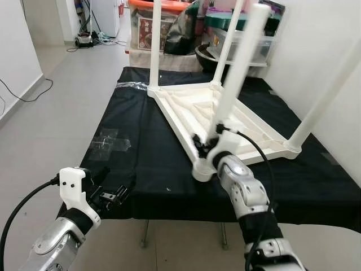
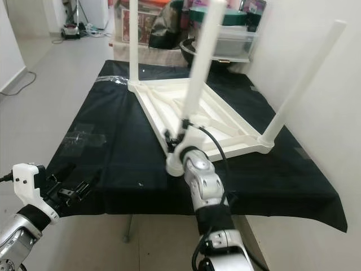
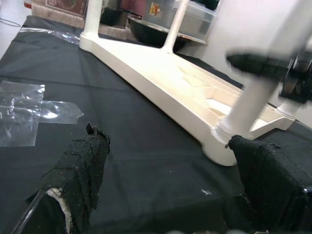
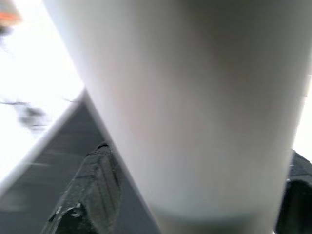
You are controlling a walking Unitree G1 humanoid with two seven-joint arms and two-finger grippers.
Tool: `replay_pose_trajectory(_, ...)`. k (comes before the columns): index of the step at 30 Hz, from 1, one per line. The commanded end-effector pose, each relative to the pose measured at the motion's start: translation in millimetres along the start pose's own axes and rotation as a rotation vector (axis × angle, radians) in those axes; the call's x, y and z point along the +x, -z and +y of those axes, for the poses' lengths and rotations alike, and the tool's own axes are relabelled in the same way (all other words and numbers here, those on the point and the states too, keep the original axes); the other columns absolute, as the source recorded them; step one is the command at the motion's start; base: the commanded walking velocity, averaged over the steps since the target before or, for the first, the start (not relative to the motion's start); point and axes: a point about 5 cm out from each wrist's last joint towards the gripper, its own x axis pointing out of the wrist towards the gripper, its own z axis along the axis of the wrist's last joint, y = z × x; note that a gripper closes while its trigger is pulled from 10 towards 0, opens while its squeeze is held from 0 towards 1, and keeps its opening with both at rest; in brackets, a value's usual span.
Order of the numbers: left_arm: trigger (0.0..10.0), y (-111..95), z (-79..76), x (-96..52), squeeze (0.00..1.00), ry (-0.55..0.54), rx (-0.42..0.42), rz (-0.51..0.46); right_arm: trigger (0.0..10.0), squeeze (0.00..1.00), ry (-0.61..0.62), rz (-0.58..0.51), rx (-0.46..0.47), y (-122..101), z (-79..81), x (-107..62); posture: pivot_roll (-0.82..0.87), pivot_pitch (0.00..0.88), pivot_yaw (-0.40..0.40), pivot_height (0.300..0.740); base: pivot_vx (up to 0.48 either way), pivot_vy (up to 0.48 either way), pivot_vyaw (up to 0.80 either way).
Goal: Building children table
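**Upturned table, right hand on near leg**

White plastic table (image 1: 225,121) lies upside down on the black-covered tabletop (image 1: 141,164), ribbed underside showing. Four round white legs point up; the near leg (image 1: 240,68) is blurred and sits in the socket at the table's near corner.

Right hand (image 1: 206,144) at 6 o'clock of the table, clenched on the near leg low down, just above the socket; its fingers (image 4: 90,195) flank the leg.

Left hand (image 1: 110,195) at 8 o'clock, at the tabletop's near edge, well apart from the table, released, fingers (image 3: 80,170) spread.

Clear tape (image 1: 110,141) stuck on the cloth. Storage boxes (image 1: 152,25) behind; labels unreadable.
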Motion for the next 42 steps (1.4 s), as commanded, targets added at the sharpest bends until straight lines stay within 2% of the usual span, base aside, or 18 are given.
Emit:
replay_pose_trajectory(1, 10.0, 1.3, -0.7, -0.3, 0.0, 0.011, -0.003, 0.012, 10.0, 0.0, -0.303, -0.078, -0.019, -21.6, 22.1, 1.4, 0.15, 0.0, -0.152, 0.74, 0.0, 0.0, 0.0)
replay_pose_trajectory(2, 10.0, 1.3, -0.7, -0.3, 0.0, 0.011, -0.003, 0.012, 10.0, 0.0, -0.303, -0.078, -0.019, -21.6, 22.1, 1.4, 0.15, 0.0, -0.152, 0.74, 0.0, 0.0, 0.0)
replay_pose_trajectory(4, 10.0, 1.8, -0.5, 0.9, 0.0, 0.013, -0.002, 0.01, 10.0, 0.0, -0.719, -0.085, -0.115, -30.9, 34.3, -12.8, 0.16, 0.0, -0.16, 0.74, 0.0, 0.0, 0.0)
replay_pose_trajectory(16, 10.0, 2.3, -0.6, 2.2, 0.0, 0.015, 0.0, 0.009, 10.0, 0.0, -0.946, 0.004, -0.199, -3.3, 49.8, -17.3, 0.17, 0.0, -0.169, 0.74, 0.0, 0.0, 0.0)
replay_pose_trajectory(17, 10.0, 2.5, -0.7, 1.7, 0.0, 0.011, 0.0, 0.008, 0.0, 0.0, -0.698, 0.036, -0.193, 2.5, 42.4, 1.4, 0.18, 0.0, -0.178, 0.74, 0.0, 0.0, 0.0)
replay_pose_trajectory(18, 10.0, 2.5, -0.7, 1.7, 0.0, 0.011, 0.0, 0.008, 0.0, 0.0, -0.698, 0.036, -0.193, 2.5, 42.4, 1.4, 0.18, 0.0, -0.178, 0.74, 0.0, 0.0, 0.0)
replay_pose_trajectory(20, 10.0, 2.8, -1.0, 0.6, 0.0, 0.007, -0.002, 0.006, 0.0, 0.0, -0.006, 0.153, -0.116, 18.2, -4.2, 21.8, 0.17, 0.0, -0.17, 0.74, 0.0, 0.0, 0.0)
replay_pose_trajectory(21, 10.0, 2.8, -1.0, 0.6, 0.0, 0.007, -0.002, 0.006, 0.0, 0.0, -0.006, 0.153, -0.116, 18.2, -4.2, 21.8, 0.17, 0.0, -0.17, 0.74, 0.0, 0.0, 0.0)
replay_pose_trajectory(22, 10.0, 2.7, -1.1, 0.3, 0.0, 0.008, -0.003, 0.005, 0.0, 0.0, 0.224, 0.192, -0.106, 25.1, -24.5, 18.1, 0.17, 0.0, -0.167, 0.74, 0.0, 0.0, 0.0)
replay_pose_trajectory(27, 10.0, 2.8, -1.7, -0.7, 0.0, 0.015, -0.007, 0.006, 0.0, 0.0, 0.648, 0.22, -0.108, 33.7, -70.2, -18.3, 0.15, 0.0, -0.154, 0.74, 0.0, 0.0, 0.0)
replay_pose_trajectory(30, 10.0, 2.8, -1.7, -1.1, 0.0, 0.016, -0.008, 0.006, 0.0, 0.0, 0.708, 0.21, -0.125, 31.4, -73.3, -28.6, 0.14, 0.0, -0.151, 0.74, 0.0, 0.0, 0.0)
replay_pose_trajectory(31, 10.0, 2.8, -1.8, -1.2, 0.0, 0.016, -0.009, 0.007, 2.8, 0.0, 0.71, 0.222, -0.139, 30.7, -70.9, -33.7, 0.14, 0.0, -0.151, 0.74, 0.0, 0.0, 0.0)
replay_pose_trajectory(32, 10.0, 2.8, -1.8, -1.2, 0.0, 0.016, -0.009, 0.007, 2.8, 0.0, 0.71, 0.222, -0.139, 30.7, -70.9, -33.7, 0.14, 0.0, -0.151, 0.74, 0.0, 0.0, 0.0)
replay_pose_trajectory(33, 10.0, 2.8, -1.8, -1.1, 0.0, 0.016, -0.009, 0.007, 10.0, 0.0, 0.685, 0.244, -0.129, 31.9, -66.8, -34.6, 0.14, 0.0, -0.151, 0.74, 0.0, 0.0, 0.0)
replay_pose_trajectory(36, 10.0, 3.1, -1.8, -1.2, 0.0, 0.015, -0.01, 0.007, 10.0, 0.0, 0.578, 0.208, -0.104, 28.3, -56.3, -28.0, 0.14, 0.0, -0.148, 0.74, 0.0, 0.0, 0.0)
replay_pose_trajectory(37, 10.0, 3.3, -1.8, -1.2, 0.0, 0.015, -0.01, 0.007, 10.0, 1.0, 0.444, 0.125, -0.072, 18.4, -42.3, -19.6, 0.14, 0.0, -0.149, 0.74, 0.0, 0.0, 0.0)
replay_pose_trajectory(41, 10.0, 3.7, -1.9, -1.2, 0.0, 0.017, -0.012, 0.007, 10.0, 1.0, 0.213, -0.011, -0.018, -3.0, -11.7, -4.1, 0.15, 0.0, -0.153, 0.74, 0.0, 0.0, 0.0)
replay_pose_trajectory(42, 10.0, 3.6, -2.0, -1.0, 0.0, 0.017, -0.012, 0.007, 10.0, 0.0, 0.139, -0.025, -0.032, -7.6, -5.6, -1.0, 0.15, 0.0, -0.155, 0.74, 0.0, 0.0, 0.0)
